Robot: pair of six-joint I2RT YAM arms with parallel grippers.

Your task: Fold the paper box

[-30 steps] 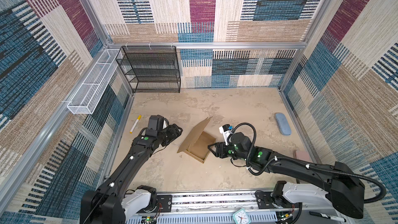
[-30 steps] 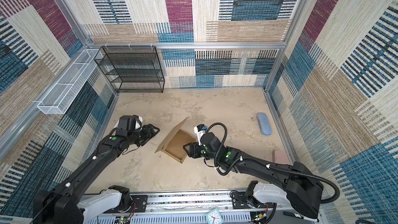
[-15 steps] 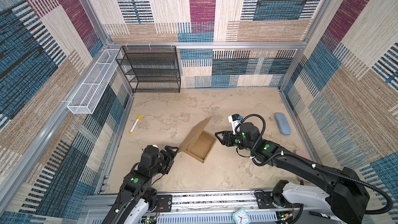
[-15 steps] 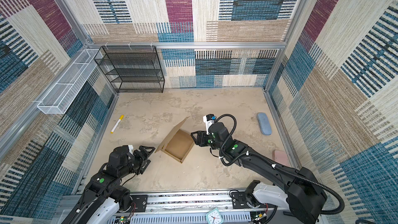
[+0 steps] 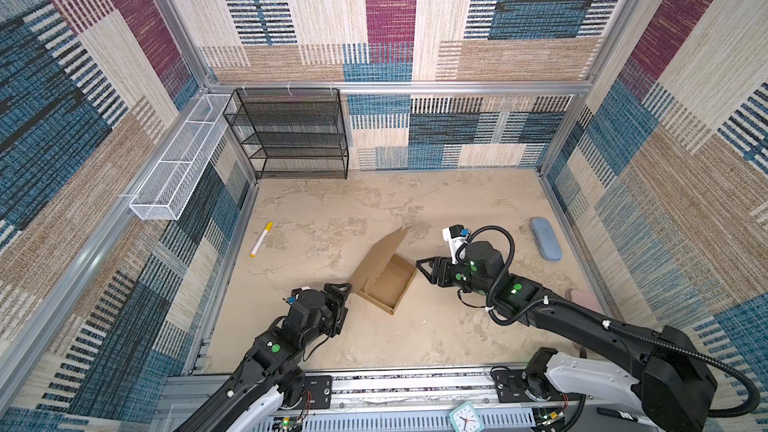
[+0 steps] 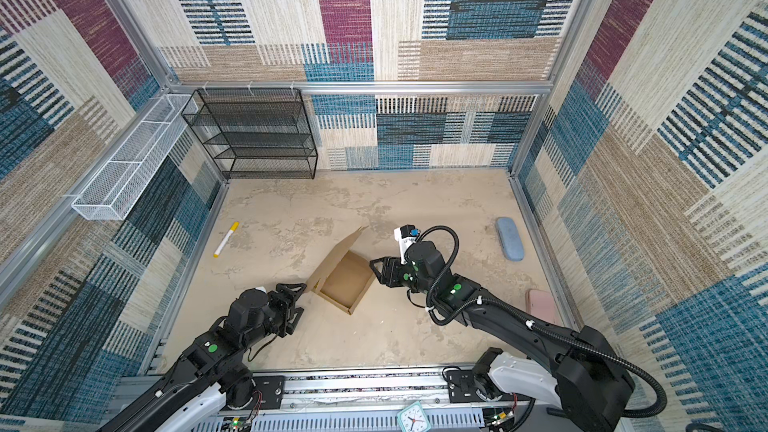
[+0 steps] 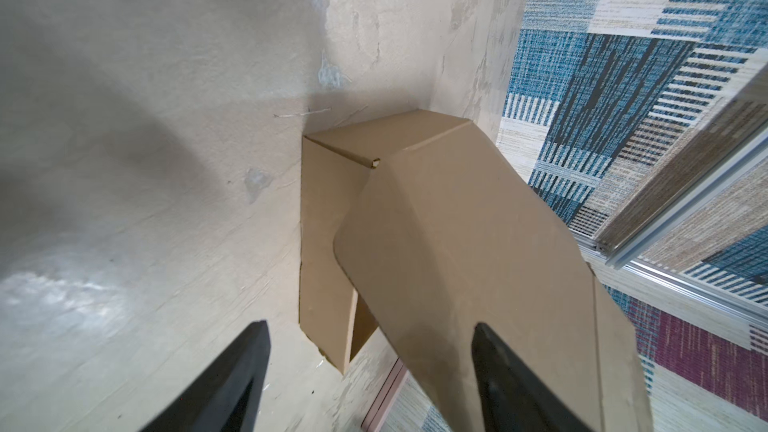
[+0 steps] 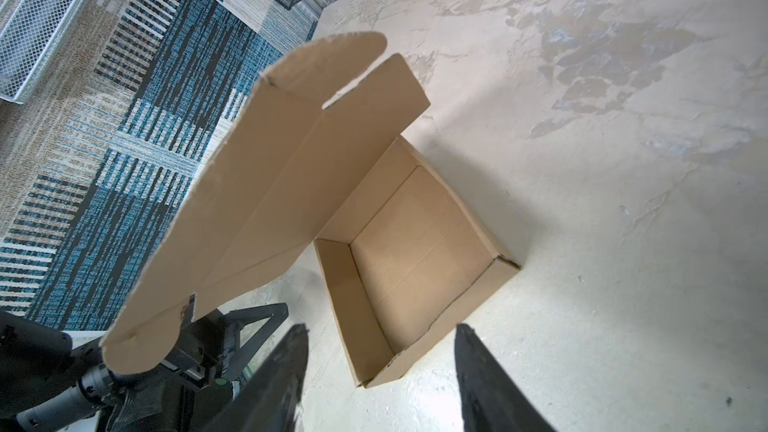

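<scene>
The paper box (image 5: 390,284) (image 6: 347,284) is plain brown cardboard and sits mid-table as a shallow open tray, with its lid (image 5: 380,253) standing up tilted on the left side. My left gripper (image 5: 343,290) (image 6: 297,290) is open at the lid's near corner. In the left wrist view the lid's rounded tab (image 7: 457,268) lies between and ahead of the spread fingers of the left gripper (image 7: 369,326). My right gripper (image 5: 424,272) (image 6: 374,270) is open just right of the tray. The right wrist view has the right gripper (image 8: 380,328) above the tray's near wall (image 8: 436,338), apart from it.
A white marker with a yellow cap (image 5: 261,239) lies at the left. A black mesh shelf (image 5: 291,135) and a white wire basket (image 5: 178,168) stand at the back left. A blue case (image 5: 545,239) and a pink item (image 5: 584,299) lie at the right wall.
My left arm has left the lid's left side and swung back toward the front, to the lid's near corner. My right gripper has drawn slightly away from the tray's right wall.
</scene>
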